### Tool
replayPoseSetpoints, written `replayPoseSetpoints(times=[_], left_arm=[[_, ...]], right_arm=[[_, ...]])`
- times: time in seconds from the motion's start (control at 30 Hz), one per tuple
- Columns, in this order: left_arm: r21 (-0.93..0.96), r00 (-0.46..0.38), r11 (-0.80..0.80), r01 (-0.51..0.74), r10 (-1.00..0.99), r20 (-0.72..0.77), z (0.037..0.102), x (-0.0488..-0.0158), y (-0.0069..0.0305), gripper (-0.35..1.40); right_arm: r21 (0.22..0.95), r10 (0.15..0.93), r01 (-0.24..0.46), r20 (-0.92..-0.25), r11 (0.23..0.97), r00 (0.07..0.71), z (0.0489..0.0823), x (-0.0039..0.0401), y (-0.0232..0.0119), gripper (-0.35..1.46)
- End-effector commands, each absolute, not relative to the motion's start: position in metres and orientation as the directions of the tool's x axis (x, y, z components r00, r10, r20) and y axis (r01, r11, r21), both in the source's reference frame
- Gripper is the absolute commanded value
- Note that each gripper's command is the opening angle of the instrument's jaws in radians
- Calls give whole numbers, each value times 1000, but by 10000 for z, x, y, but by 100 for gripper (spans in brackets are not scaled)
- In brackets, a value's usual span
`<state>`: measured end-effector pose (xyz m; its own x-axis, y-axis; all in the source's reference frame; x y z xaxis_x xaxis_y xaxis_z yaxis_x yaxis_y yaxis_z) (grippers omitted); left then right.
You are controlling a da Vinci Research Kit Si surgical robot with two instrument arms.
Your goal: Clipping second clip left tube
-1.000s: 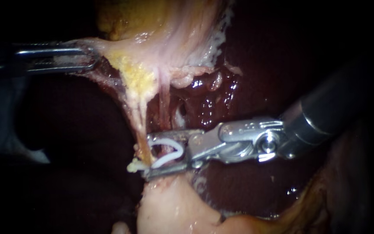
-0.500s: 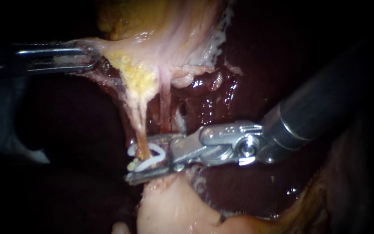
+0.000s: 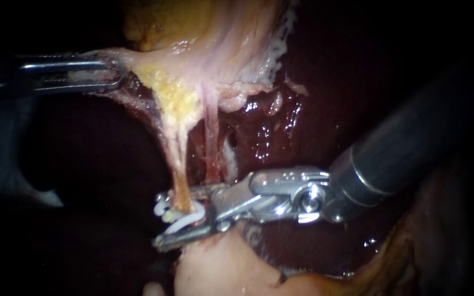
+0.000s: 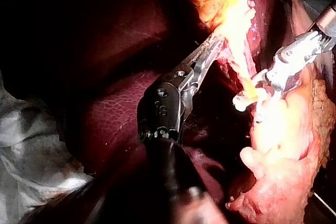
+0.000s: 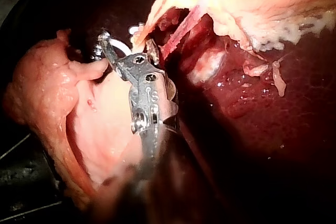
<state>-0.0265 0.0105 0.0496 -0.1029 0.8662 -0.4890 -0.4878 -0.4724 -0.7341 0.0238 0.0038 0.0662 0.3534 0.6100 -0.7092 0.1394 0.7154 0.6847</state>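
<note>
Two slim jaws of my right instrument (image 3: pixel 159 220) stand a little apart, one above the other, and both bear on the white clip (image 3: pixel 185 222) seated between them, so the instrument has hold of the clip, which looks not fully squeezed down. The left tube (image 3: pixel 178 164) passes through the clip's mouth. It runs nearly straight up and down in the endoscope view, while the jaws reach in from the right and lie almost square across it. The tube sits between the hinge and the tips, with the clip's curved ends showing just past it on the far side. I judge that the closing squeeze depends on that crossing staying square, with the tips clear beyond the tube. The right tube (image 3: pixel 210 142) runs close beside the left one, nearer the hinge, and I cannot tell whether it lies outside the clip. Farther out, my left instrument (image 3: pixel 113 71) has its jaws clamped on the edge of the gallbladder (image 3: pixel 220 44), drawing it leftward and the tubes taut over the dark liver (image 3: pixel 314 82).
</note>
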Motion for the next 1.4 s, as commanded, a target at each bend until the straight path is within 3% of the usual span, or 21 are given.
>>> replayPoseSetpoints(times=[0.03,0.37,1.0,1.4], left_arm=[[-734,-103,-472,-488,866,-489,496,-265,105,-35],[-734,-103,-472,-488,866,-489,496,-265,105,-35],[-734,-103,-472,-488,866,-489,496,-264,105,-35],[-733,-102,-472,-491,866,-489,496,-264,105,-35]], right_arm=[[682,608,143,-712,717,351,660,238,37,47],[690,619,165,-711,704,334,639,242,25,46],[699,625,189,-707,690,332,628,239,22,43],[721,647,183,-685,669,336,627,238,26,19]])
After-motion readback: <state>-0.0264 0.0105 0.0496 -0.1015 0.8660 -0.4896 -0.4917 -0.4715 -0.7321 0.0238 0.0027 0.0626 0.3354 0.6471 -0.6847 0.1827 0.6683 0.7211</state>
